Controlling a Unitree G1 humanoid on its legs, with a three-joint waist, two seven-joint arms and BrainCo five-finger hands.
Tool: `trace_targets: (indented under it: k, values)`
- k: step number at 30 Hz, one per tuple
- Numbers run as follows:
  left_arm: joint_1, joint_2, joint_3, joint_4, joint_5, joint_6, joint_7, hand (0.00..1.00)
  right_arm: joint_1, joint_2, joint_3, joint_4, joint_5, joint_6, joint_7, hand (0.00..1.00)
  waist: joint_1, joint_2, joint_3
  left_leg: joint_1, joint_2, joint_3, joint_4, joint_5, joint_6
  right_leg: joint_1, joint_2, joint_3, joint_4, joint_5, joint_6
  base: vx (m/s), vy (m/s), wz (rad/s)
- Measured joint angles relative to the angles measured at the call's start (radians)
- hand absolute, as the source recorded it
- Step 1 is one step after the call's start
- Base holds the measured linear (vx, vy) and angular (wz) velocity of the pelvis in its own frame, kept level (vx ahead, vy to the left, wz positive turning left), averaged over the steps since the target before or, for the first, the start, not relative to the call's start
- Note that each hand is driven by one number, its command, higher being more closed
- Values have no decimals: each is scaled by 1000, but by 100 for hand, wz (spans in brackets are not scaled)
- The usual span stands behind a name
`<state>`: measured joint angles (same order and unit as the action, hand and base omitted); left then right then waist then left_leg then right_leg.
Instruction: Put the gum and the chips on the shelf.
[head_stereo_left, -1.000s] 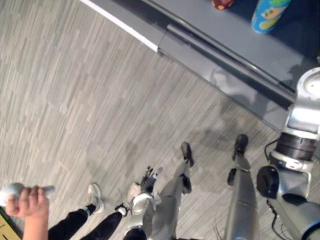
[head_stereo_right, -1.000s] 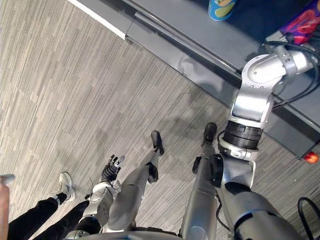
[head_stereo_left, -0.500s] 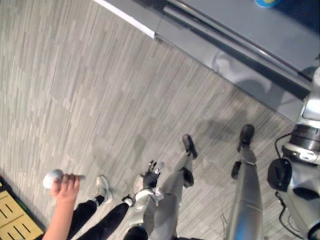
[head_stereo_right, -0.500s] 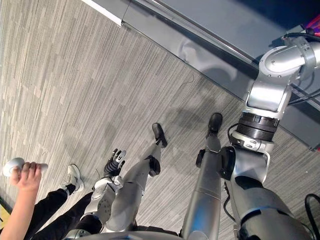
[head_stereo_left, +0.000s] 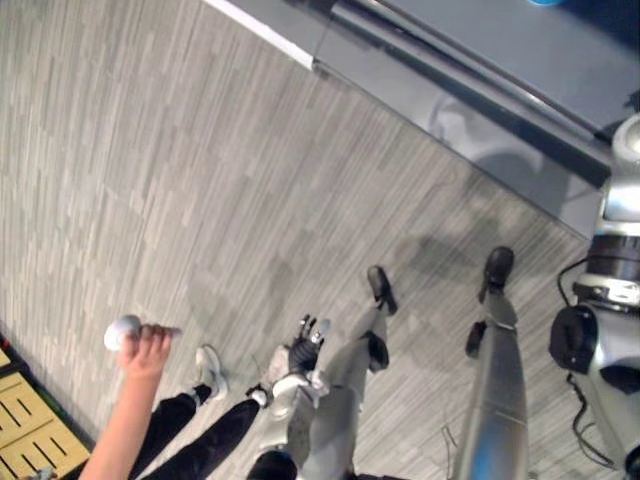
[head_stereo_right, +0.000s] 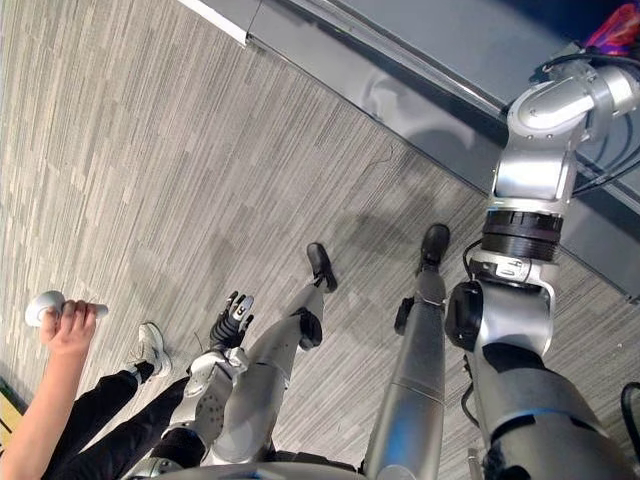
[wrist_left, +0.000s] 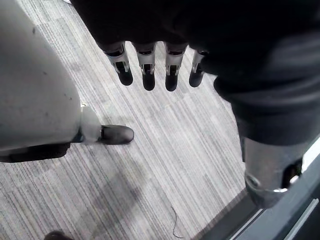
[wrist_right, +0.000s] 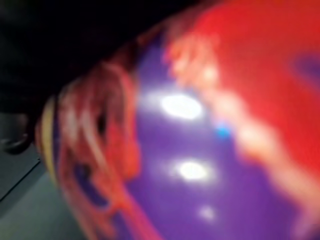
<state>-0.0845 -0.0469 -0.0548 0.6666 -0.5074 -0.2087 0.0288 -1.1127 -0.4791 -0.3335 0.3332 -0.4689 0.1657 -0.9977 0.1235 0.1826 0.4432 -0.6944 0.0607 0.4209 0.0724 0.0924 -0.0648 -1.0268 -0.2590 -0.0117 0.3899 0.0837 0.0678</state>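
Presently, my left hand (head_stereo_right: 232, 320) is hanging empty beside my leg, its fingers (wrist_left: 145, 75) relaxed and straight. My right hand (wrist_right: 50, 35) is reaching over the shelf (head_stereo_right: 420, 30), right against the chips bag (wrist_right: 210, 140); I cannot tell its grip. I am judging the chips placement as the step in hand. The next move is calling for 1 confirmed hold, then setting the bag down squarely.

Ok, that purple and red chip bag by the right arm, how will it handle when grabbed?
The chip bag shows bright glare spots, so its film is probably slick. Its surface looks rounded, suggesting a puffy pack: likely light, and apt to crumple if squeezed hard.
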Motion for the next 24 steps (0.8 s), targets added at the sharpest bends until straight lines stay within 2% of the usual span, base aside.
trace_targets:
  k: [4, 12, 18, 20, 24]
  values:
    - [10, 1, -14, -8, 0, 0, -2, 0, -8, -29, 30, 36, 10, -5, -4, 100, 1, 0, 0, -1, -1, -2, 2, 1, 1, 1, -3, -3, 3, 0, 0, -8, -2, 2]
    - [34, 0, -35, -38, 0, 0, -6, 0, -10, -30, 39, 36, 17, -4, -34, 100, 5, 0, 0, -3, -2, 2, 2, 3, 3, -6, -5, 0, 6, 0, 0, 0, 0, 0]
    - [40, 0, -62, -65, -5, 0, -15, 0, -47, -27, 70, -15, 16, 3, -66, 100, 5, 2, 0, -61, 3, 9, 46, -4, 5, -59, -5, 13, 21, 0, 0, 0, 0, 0]
    - [45, 0, -68, -74, -40, 0, -18, 0, -46, -21, 75, -43, 14, 11, -67, 100, 6, 4, 1, -83, 11, 12, 84, -22, 8, -72, -3, 20, 28, 0, 0, -8, -8, -3]
    - [47, 0, -69, -91, -41, -7, -36, 0, -44, -11, 89, -86, -4, 22, -68, 100, 15, 8, 3, -131, 41, 21, 172, -65, 11, -93, 11, 28, 32, 0, 0, -12, -14, -11]
